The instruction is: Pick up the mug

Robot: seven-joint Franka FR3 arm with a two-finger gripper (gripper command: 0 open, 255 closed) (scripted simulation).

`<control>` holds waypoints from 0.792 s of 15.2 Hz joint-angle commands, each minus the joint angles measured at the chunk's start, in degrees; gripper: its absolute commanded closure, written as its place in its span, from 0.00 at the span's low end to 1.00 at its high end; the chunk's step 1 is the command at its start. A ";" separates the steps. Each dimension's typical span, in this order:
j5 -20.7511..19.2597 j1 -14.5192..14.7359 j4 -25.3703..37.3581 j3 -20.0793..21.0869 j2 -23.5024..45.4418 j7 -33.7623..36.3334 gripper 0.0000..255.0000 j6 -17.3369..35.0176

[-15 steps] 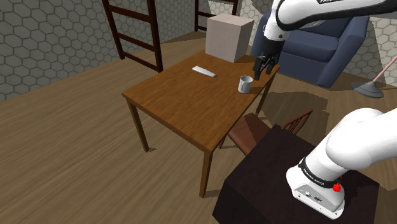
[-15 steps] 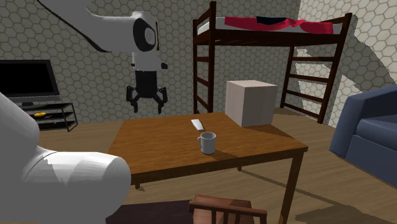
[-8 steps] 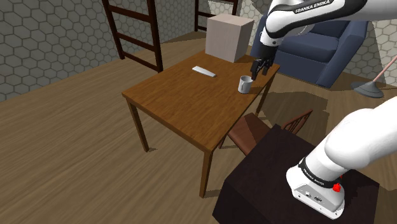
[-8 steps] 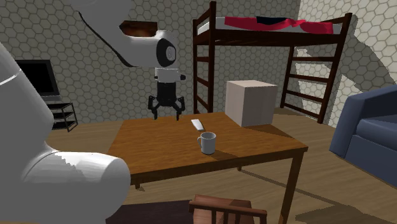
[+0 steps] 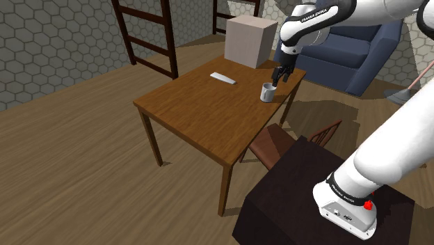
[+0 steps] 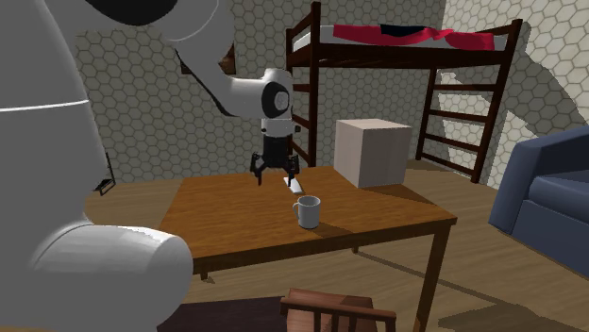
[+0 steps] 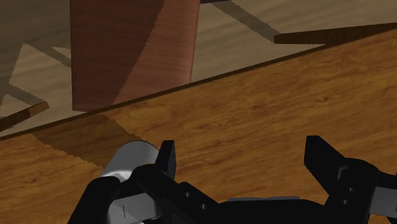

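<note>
A small white mug point(image 5: 267, 91) stands upright on the wooden table point(image 5: 202, 115), near the edge on the shoulder view's right. In the second exterior view the mug point(image 6: 307, 211) shows its handle on the left. My black gripper point(image 5: 280, 75) hangs just above the table, close beside the mug and a little higher. It is open, fingers pointing down, with nothing between them. Seen from the wrist, the mug point(image 7: 130, 160) lies outside the gap, next to one finger point(image 7: 167, 159), and bare table shows between the gripper point(image 7: 245, 159) fingers.
A tall pale box point(image 5: 252, 42) and a flat white remote point(image 5: 223, 77) share the table. A wooden chair point(image 5: 292, 139) is tucked under the near edge. A blue armchair point(image 5: 348, 49) stands behind, a bunk bed point(image 6: 396, 38) with ladders beyond.
The gripper has come down and moved in over the table toward the mug, staying open. The mug, box and remote have not moved.
</note>
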 commanded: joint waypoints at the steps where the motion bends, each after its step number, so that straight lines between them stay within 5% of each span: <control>1: 1.83 -0.78 3.12 -1.03 4.61 -2.99 0.00 1.30; 12: 11.94 -8.62 25.39 -1.07 28.96 -15.07 0.00 1.71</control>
